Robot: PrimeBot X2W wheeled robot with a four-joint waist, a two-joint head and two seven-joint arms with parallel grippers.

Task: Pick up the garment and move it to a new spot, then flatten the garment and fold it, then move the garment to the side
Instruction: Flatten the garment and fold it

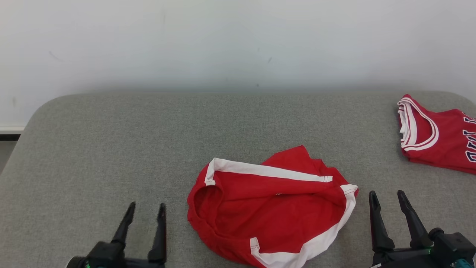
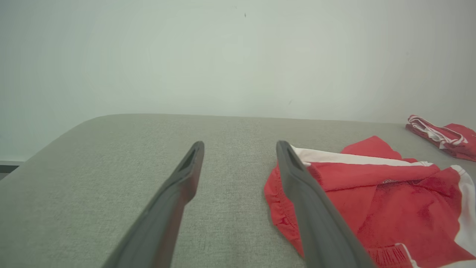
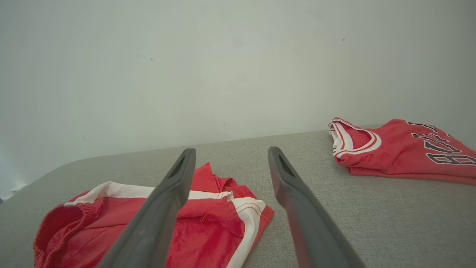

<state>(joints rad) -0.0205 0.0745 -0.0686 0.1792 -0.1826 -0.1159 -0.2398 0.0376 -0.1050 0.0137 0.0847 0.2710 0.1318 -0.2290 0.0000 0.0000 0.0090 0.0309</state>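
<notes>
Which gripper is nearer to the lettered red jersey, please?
Right. The right gripper sits just nearer the robot than the jersey; the left gripper lies far to its left, beyond the crumpled shorts.

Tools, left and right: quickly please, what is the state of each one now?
Left tool: open, holding nothing.
Right tool: open, holding nothing.
</notes>
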